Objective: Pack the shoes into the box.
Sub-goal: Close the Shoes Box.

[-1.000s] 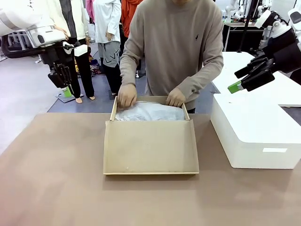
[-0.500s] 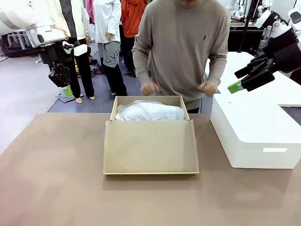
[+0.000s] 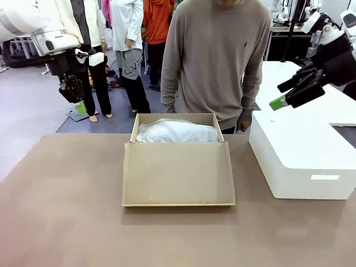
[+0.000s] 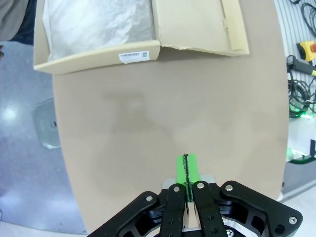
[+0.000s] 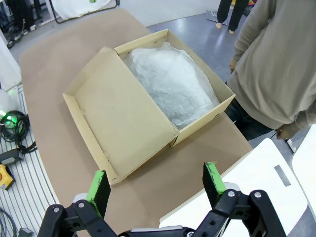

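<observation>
The tan cardboard box (image 3: 178, 173) stands mid-table, its flap lid lying flat toward me. White tissue paper (image 3: 177, 132) is bunched over its inside, and the shoes are hidden. My left gripper (image 3: 71, 89) hangs high at the far left, away from the box, shut with nothing in it; in the left wrist view its green pads (image 4: 187, 170) press together above bare table, with the box (image 4: 98, 59) at the top edge. High at the right, my right gripper (image 3: 286, 95) is open and empty. The right wrist view shows its fingers (image 5: 155, 180) spread, with the tan box (image 5: 118, 123) beyond them.
A person in a beige sweater (image 3: 214, 55) stands right behind the box, hands (image 3: 243, 125) down at the sides. A bigger white rectangular box (image 3: 300, 161) sits on the table's right side. Bare brown tabletop (image 3: 67, 211) lies left of and in front of the box.
The person's hands left the tissue paper in the box and dropped to the sides. My left gripper finished shutting. Neither arm has shifted.
</observation>
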### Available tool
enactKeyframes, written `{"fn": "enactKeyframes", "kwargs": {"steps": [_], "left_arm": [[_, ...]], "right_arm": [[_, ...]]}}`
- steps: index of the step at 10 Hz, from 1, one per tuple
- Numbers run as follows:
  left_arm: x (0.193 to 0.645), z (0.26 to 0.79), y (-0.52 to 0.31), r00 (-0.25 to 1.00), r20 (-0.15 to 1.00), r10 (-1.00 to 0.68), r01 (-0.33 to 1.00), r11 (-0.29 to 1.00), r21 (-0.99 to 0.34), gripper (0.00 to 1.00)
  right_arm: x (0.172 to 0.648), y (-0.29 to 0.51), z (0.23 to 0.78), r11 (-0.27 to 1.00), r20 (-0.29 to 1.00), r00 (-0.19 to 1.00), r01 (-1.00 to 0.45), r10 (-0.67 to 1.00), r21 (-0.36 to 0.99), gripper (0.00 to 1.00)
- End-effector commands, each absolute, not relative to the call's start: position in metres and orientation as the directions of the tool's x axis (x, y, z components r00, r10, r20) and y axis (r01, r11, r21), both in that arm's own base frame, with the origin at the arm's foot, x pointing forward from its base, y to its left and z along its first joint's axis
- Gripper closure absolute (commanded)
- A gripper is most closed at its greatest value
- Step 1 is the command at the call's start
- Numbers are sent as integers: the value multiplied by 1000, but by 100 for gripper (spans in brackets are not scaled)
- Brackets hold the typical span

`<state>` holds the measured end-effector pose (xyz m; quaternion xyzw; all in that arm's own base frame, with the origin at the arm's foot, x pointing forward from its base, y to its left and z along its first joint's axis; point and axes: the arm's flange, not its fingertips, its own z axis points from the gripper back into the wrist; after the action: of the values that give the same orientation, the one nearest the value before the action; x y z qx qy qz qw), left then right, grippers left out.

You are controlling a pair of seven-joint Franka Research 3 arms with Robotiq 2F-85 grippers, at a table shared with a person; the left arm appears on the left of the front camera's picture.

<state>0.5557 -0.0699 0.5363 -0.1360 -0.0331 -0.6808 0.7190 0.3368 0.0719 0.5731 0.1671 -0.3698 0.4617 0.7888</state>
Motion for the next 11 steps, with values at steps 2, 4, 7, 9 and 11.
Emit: {"fn": "enactKeyframes", "kwargs": {"steps": [2, 4, 7, 9, 11], "left_arm": [[556, 536, -70, 71, 233, -970, 988, 36, -150, 100], [558, 517, -73, 142, 329, -934, 981, 88, -174, 100], [554, 487, -84, 175, 369, -913, 972, 101, -212, 100], [550, 463, -88, 186, 371, -910, 966, 100, -239, 100], [549, 444, -93, 176, 379, -908, 965, 84, -249, 100]], "right_arm": [[338, 72, 573, 512, 748, 295, -856, 595, -70, 0], [338, 72, 573, 512, 748, 295, -856, 595, -70, 0], [338, 72, 573, 512, 748, 295, -856, 595, -70, 0], [338, 72, 573, 512, 748, 295, -856, 595, -70, 0], [338, 72, 573, 512, 748, 295, -856, 595, -70, 0]]}}
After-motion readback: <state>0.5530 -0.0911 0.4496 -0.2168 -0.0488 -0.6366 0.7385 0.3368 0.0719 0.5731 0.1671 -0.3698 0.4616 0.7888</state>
